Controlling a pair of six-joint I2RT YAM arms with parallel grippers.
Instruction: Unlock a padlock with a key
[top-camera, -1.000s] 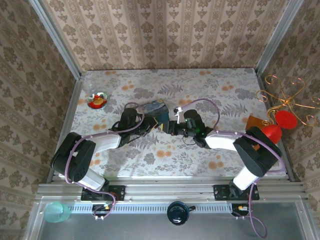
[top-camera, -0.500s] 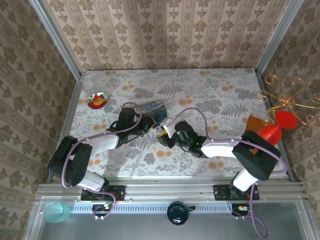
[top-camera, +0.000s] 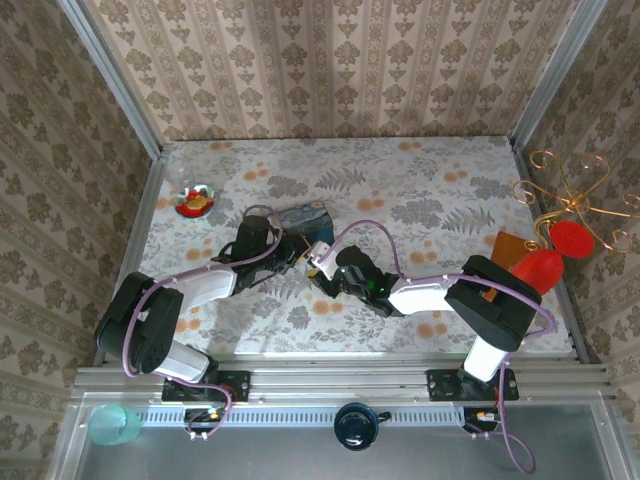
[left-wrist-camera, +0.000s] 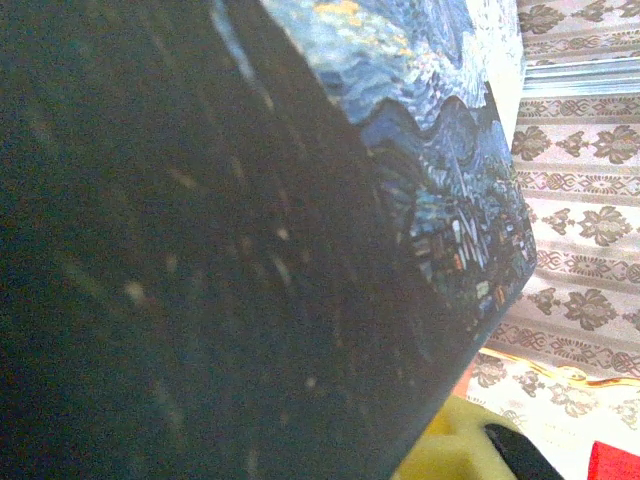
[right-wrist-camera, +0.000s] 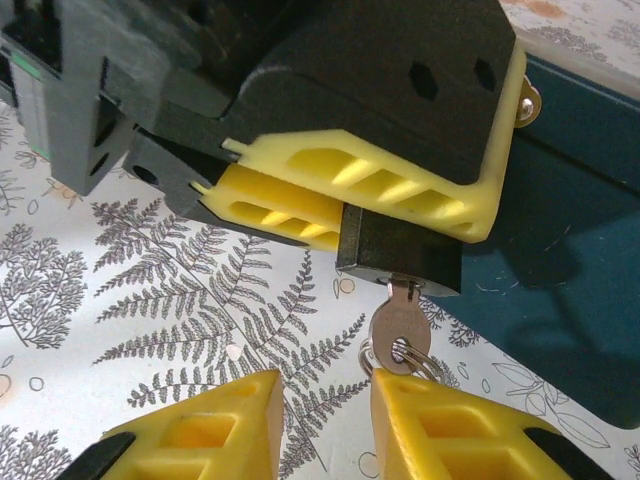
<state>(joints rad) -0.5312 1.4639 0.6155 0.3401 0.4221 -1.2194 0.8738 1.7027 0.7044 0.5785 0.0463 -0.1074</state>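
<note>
a dark-blue swirl-painted box (top-camera: 312, 216) is sitting mid-table on the floral cloth (top-camera: 450, 190). a small red-and-white trinket (top-camera: 194, 201) is lying near the far left corner. a gold wire stand (top-camera: 575, 195) is standing beyond the right edge, with a red cone (top-camera: 543, 266) sitting beside it. a teal cup (top-camera: 113, 423) is resting at the near left.

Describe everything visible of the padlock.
The small black metal padlock has a blocky matte body, tilted, with its keyhole end facing the right wrist camera. Its shackle end is hidden between the left claw's yellow fingers, which clamp it. A dull silver key on a thin ring sits in the keyhole.
</note>
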